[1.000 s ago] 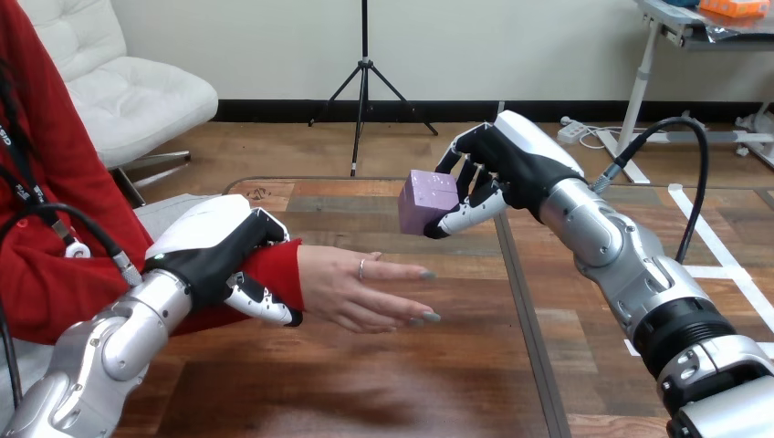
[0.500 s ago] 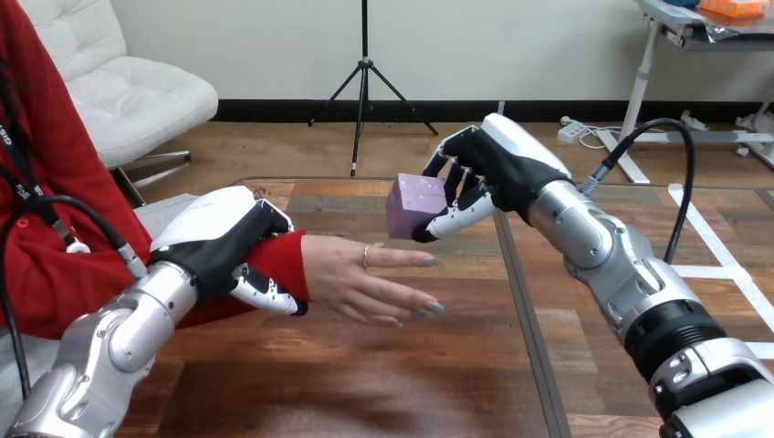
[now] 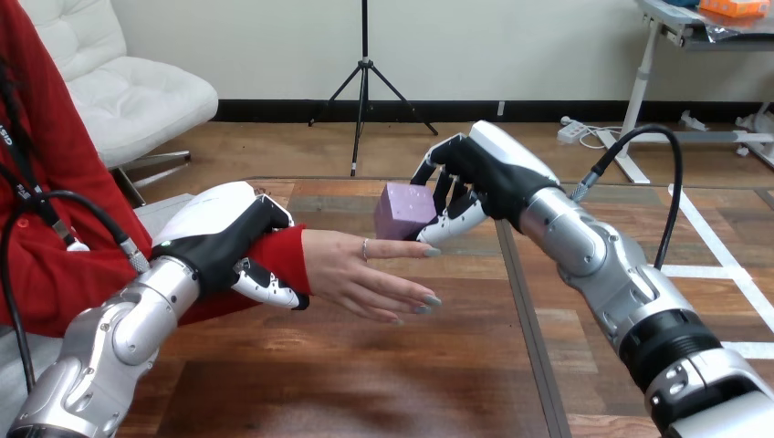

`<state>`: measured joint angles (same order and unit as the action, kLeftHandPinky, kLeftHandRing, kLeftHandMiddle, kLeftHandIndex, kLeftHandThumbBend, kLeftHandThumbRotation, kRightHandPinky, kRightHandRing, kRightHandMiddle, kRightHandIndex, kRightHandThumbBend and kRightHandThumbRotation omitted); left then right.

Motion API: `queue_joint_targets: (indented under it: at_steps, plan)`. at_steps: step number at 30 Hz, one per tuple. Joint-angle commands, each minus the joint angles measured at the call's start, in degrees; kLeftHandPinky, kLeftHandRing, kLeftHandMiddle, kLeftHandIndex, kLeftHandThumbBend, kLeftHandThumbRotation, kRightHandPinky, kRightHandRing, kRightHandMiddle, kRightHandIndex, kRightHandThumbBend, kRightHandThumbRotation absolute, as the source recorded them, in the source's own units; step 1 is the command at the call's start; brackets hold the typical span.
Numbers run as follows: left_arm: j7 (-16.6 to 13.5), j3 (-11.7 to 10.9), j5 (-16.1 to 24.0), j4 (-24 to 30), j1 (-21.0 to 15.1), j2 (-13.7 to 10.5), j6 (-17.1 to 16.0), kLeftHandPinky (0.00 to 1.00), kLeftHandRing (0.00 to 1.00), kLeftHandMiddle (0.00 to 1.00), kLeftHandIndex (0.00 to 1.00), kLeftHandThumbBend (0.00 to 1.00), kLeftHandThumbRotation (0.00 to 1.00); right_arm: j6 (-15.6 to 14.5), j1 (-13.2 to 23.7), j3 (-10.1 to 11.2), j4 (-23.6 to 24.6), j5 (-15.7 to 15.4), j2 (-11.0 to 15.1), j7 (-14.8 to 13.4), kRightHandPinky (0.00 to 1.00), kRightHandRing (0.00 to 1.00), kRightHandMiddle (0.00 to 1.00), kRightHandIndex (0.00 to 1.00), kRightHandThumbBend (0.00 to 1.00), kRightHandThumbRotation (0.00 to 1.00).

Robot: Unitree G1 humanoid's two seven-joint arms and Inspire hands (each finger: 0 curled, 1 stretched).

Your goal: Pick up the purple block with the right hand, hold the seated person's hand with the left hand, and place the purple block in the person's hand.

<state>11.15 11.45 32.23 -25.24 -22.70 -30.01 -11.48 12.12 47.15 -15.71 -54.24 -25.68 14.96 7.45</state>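
My right hand (image 3: 479,173) holds the purple block (image 3: 402,209) between curled fingers and thumb, above the table. The block hangs just behind the index finger of the person's hand (image 3: 365,274), which lies flat with the fingers stretched toward the right. My left hand (image 3: 228,239) is curled round the person's wrist at the red sleeve, fingers over the top and thumb underneath. The block looks close to the person's fingers; whether it touches them I cannot tell.
The wooden table (image 3: 383,374) has a dark seam (image 3: 520,310) running front to back right of the middle. Its far edge (image 3: 301,180) lies just behind the hands. The person sits at the left side.
My right hand has carried the purple block left and down, nearer to the person's fingers. My left hand and the person's hand have risen slightly.
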Motion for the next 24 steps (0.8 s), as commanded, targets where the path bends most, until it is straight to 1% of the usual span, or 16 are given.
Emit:
queue_joint_targets:
  at_steps: [1, 5, 10, 14, 19, 24]
  plan:
    - [-5.0, -2.6, -3.2, 6.8, -23.3, 5.2, -3.6, 0.19, 0.25, 0.33, 0.33, 0.69, 0.00, 1.9, 2.2, -0.7, 11.0, 0.0, -0.1, 0.9, 0.22, 0.28, 0.36, 0.44, 0.71, 0.00]
    - [-5.9, -2.6, -2.8, 5.8, -24.3, 5.0, -4.5, 0.21, 0.27, 0.34, 0.34, 0.70, 0.00, 1.8, 1.8, -0.7, 11.5, -0.1, -0.2, 1.1, 0.23, 0.28, 0.36, 0.44, 0.71, 0.00]
    - [-5.5, -2.7, -2.9, 5.5, -25.2, 5.1, -4.0, 0.24, 0.30, 0.35, 0.34, 0.70, 0.00, 1.9, 1.4, -0.7, 11.8, 0.0, -0.4, 1.2, 0.22, 0.28, 0.35, 0.44, 0.71, 0.00]
    - [-5.6, -2.8, -3.2, 4.5, -26.0, 5.0, -4.5, 0.25, 0.31, 0.36, 0.34, 0.69, 0.00, 2.1, 0.9, -0.6, 12.1, 0.1, -0.5, 1.3, 0.22, 0.28, 0.35, 0.44, 0.71, 0.00]
    - [-5.4, -2.9, -3.4, 3.7, -26.8, 5.1, -4.7, 0.24, 0.29, 0.36, 0.35, 0.68, 0.00, 1.6, 0.3, -0.8, 13.1, -0.2, -0.5, 1.5, 0.22, 0.28, 0.35, 0.44, 0.71, 0.00]
    - [-5.7, -3.1, -3.5, 2.8, -27.6, 5.1, -4.9, 0.21, 0.27, 0.34, 0.34, 0.67, 0.00, 2.5, -0.4, -0.6, 13.5, 0.2, -0.4, 1.7, 0.21, 0.27, 0.35, 0.43, 0.70, 0.00]
